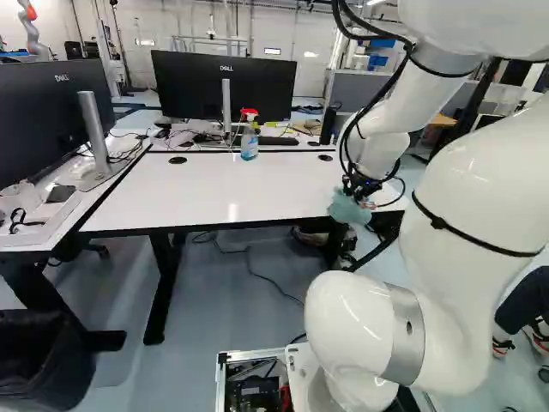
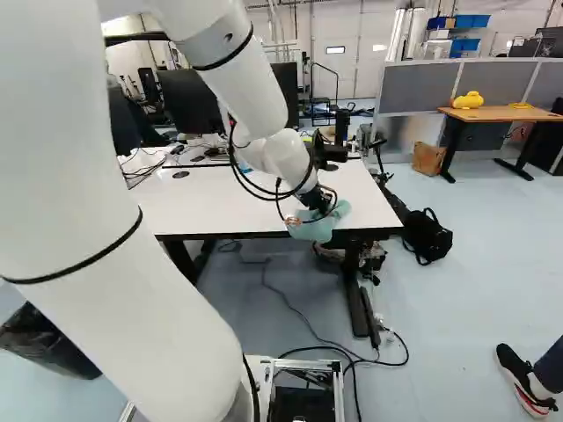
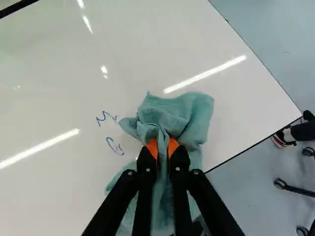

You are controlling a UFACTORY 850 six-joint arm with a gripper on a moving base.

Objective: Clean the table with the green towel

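My gripper [image 2: 322,204] is low over the white table [image 2: 237,207], close to its front edge, in the right base view. In the wrist view the gripper [image 3: 163,147] is shut on the green towel [image 3: 179,118], whose cloth is pinched between the orange pads. The bunched towel spreads ahead of the fingers and back beneath them, against the tabletop. Small blue pen marks [image 3: 112,132] show on the white surface beside the towel. The left base view has the towel [image 1: 347,209] at the table's right front part.
A spray bottle [image 1: 250,142] stands toward the table's back, before a monitor [image 1: 225,86]. Another monitor [image 1: 51,116] stands on the left desk. A black bag [image 2: 427,236] lies on the floor right of the table. Cables [image 2: 303,325] run across the floor. Another robot [image 1: 33,34] stands far back.
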